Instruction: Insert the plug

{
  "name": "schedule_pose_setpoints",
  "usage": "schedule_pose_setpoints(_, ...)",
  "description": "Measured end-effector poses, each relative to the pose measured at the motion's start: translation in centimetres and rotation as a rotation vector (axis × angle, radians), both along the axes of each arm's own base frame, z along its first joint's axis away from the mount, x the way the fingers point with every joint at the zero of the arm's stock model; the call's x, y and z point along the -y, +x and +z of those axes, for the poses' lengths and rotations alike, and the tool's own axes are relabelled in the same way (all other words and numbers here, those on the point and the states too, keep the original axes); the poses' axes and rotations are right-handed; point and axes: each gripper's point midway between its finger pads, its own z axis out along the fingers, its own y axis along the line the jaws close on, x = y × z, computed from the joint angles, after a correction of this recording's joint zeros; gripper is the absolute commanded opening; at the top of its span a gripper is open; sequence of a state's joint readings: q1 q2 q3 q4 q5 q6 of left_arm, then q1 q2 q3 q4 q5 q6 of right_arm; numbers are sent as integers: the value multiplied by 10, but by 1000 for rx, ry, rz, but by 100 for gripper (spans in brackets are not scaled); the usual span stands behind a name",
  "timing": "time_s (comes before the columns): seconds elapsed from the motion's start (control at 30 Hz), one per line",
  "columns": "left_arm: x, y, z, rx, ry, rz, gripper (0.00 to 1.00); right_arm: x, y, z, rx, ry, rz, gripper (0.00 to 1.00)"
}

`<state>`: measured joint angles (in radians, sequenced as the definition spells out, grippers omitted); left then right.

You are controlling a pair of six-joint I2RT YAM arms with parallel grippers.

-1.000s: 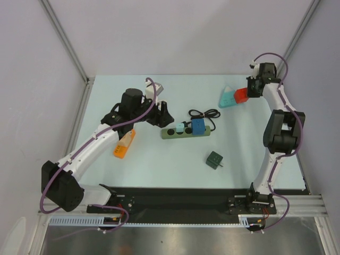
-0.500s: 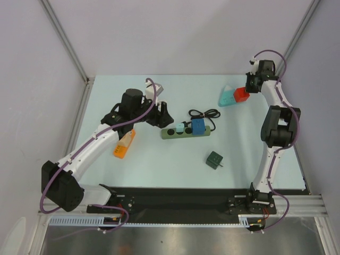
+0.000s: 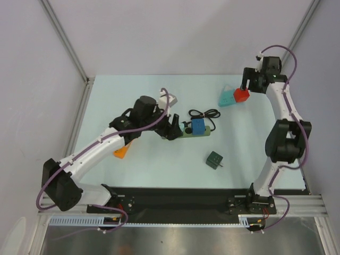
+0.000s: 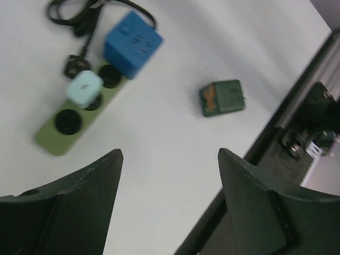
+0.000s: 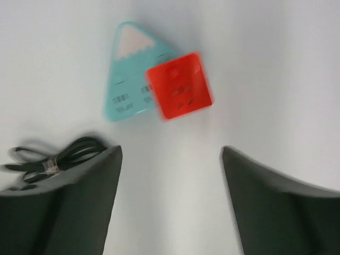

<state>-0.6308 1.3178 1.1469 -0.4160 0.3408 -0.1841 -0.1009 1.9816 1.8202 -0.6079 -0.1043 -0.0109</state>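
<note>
As the left arm (image 3: 101, 143) has been swung toward the right of the top view within the last second, the left fingers (image 4: 79, 186) are now held spread and empty above the olive power strip (image 4: 50, 142) at the centre of the worktop (image 3: 117, 95). In the same interval the right fingers (image 5: 69, 186), at the end of the right arm (image 3: 284, 103) in the upper right, have been changed from pressed together to spread. Nothing is held between them, and the red cube (image 5: 179, 85) is seen lying below, against the teal triangular adapter (image 5: 127, 85).

The red cube is therefore judged to have been plugged into the teal adapter. The piece to be inserted is taken to be the dark green plug (image 4: 222, 97), which is left loose on the worktop, well to the lower right of the strip.

Two sockets are already filled by a blue cube adapter (image 4: 132, 45) and a pale blue plug (image 4: 84, 87). Two sockets are left free, one at the strip's lower-left end and one between the two plugged-in pieces. Access from above is partly blocked by the left arm itself. A coiled black cable (image 3: 204, 113) is found behind the strip, and an orange object (image 3: 122, 151) is partly hidden under the left arm.
</note>
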Motion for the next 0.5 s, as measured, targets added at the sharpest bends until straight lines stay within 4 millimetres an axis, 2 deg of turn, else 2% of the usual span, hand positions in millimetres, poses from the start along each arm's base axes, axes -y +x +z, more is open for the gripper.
schedule_pose_setpoints(0.03,9,-9,-1,-1,4,-29,80,-6,-13,17,22,2,-4,99)
schedule_pose_setpoints(0.17,48,-46,-7,-8,10,-150,83,-46,-62,85,157,44,1,100)
schedule_pose_setpoints(0.27,73,-64,-21,-18,40,-205,84,-71,-101,125,230,124,11,100)
schedule_pose_setpoints(0.33,88,-66,-35,-27,75,-210,83,-68,-120,143,268,174,-14,100)
schedule_pose_setpoints(0.5,133,-83,-78,-56,166,-261,84,-48,-161,154,312,276,-106,100)
